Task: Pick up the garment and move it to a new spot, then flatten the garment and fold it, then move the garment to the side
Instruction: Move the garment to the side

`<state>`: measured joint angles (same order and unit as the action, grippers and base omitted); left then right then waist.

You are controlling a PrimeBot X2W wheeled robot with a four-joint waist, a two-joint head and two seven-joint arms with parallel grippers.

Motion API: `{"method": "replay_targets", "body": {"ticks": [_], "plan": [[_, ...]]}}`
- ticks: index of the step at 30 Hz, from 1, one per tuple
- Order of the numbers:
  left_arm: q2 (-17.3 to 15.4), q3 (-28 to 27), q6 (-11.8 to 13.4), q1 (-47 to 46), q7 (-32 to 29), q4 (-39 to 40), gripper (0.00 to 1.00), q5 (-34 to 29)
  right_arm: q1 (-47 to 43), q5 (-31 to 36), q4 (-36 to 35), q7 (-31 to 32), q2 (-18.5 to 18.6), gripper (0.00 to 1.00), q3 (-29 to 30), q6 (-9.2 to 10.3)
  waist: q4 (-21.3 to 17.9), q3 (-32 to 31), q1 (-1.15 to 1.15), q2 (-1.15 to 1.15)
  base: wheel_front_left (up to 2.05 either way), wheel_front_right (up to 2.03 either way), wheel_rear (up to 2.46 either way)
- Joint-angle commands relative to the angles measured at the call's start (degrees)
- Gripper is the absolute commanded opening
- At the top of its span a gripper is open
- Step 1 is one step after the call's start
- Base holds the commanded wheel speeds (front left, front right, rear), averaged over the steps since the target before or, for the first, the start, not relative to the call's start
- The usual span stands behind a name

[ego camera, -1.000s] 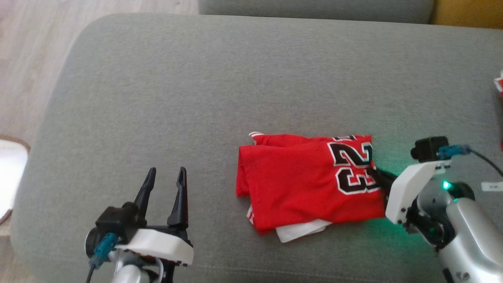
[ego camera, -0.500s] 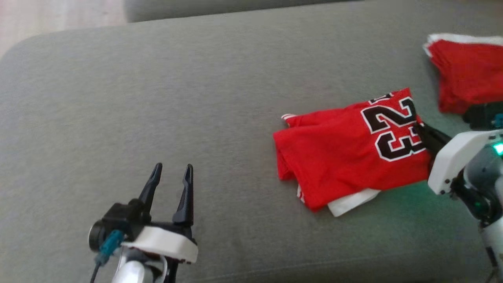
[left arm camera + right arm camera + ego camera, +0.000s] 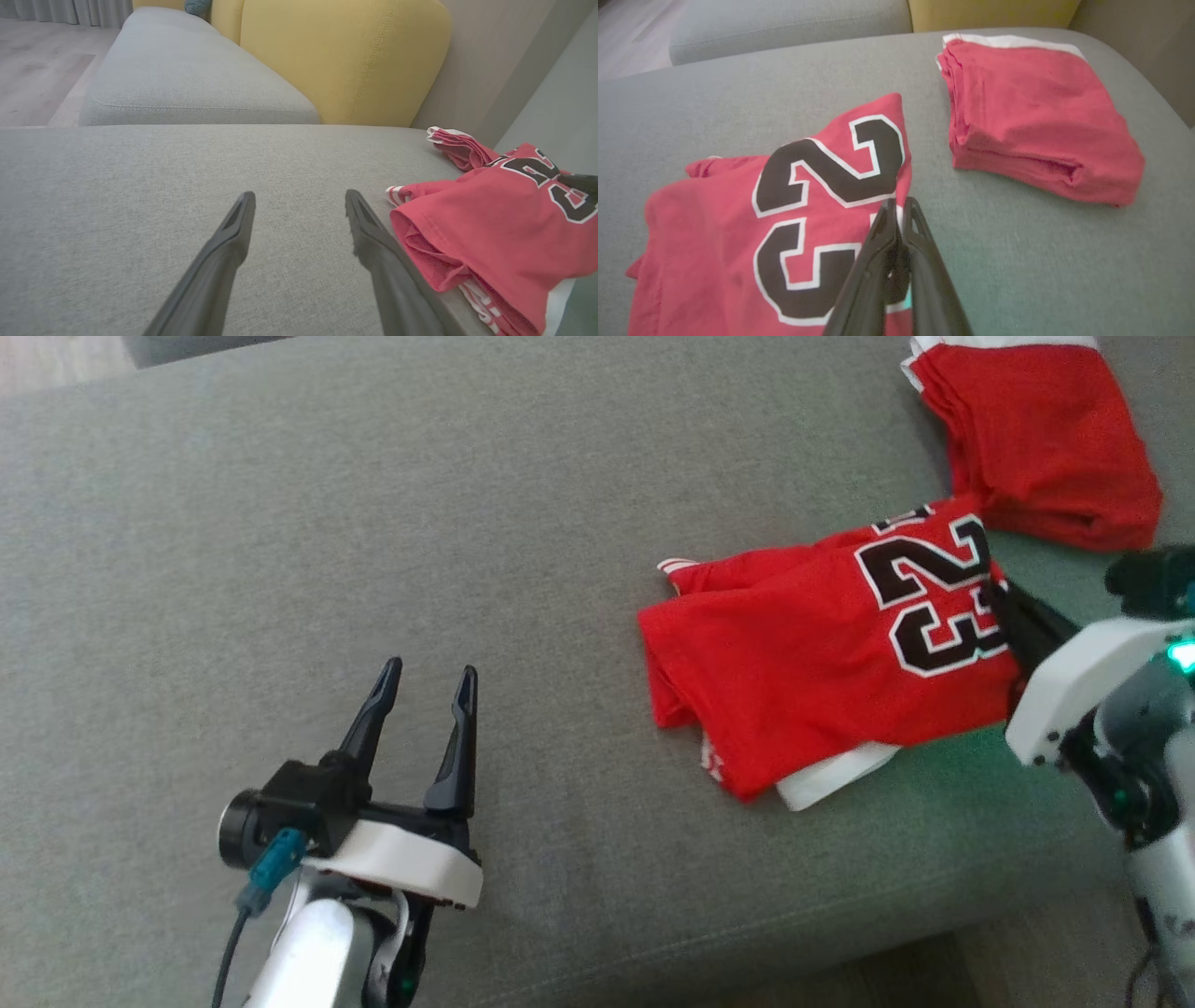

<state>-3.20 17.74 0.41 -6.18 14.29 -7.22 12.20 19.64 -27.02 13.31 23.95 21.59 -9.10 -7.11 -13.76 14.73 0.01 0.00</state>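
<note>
Change: our head view has swung round since a second ago, so the whole scene sits differently. Beyond that, the garment (image 3: 803, 681) now lies nearer the folded red piece (image 3: 1036, 439) and farther from the left gripper (image 3: 427, 672).
Garment: on the grey sofa seat (image 3: 373, 523), toward its right side. It is folded into a rough rectangle, with the black "23" face up at its right end. A white sleeve pokes out under the near edge, and striped trim shows at the far left corner.
Right gripper (image 3: 900, 205): fingers pressed together, with the garment's right edge pinched between them beside the "23". A green glow from the arm tints the seat below.
Left gripper: fingers spread wide with nothing between them, over bare seat and well apart from the garment's left edge.
Neighbour: the folded red piece, white trim along its far edge, lies on the same seat just beyond the garment's far right corner. From the head the two look nearly touching, but the right wrist view shows a strip of grey seat between them.
In the way: the folded piece sits close on the far side of the right gripper. Only bare seat lies between the left gripper and the garment.
Surroundings: in the left wrist view we note a second grey seat (image 3: 187, 84), a yellow cushion (image 3: 345, 56) behind it and pale wood floor (image 3: 37, 70) at the left.
</note>
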Motion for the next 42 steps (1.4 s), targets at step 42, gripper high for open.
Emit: {"method": "replay_targets", "body": {"ticks": [42], "plan": [[0.3,-1.2,0.9,-1.2,0.7,4.3,1.0,0.6,28.8,28.5,22.8,-6.0,9.3,0.0,22.4,-0.37,10.9,0.5,-0.01,0.0,0.0,0.0,0.0]]}}
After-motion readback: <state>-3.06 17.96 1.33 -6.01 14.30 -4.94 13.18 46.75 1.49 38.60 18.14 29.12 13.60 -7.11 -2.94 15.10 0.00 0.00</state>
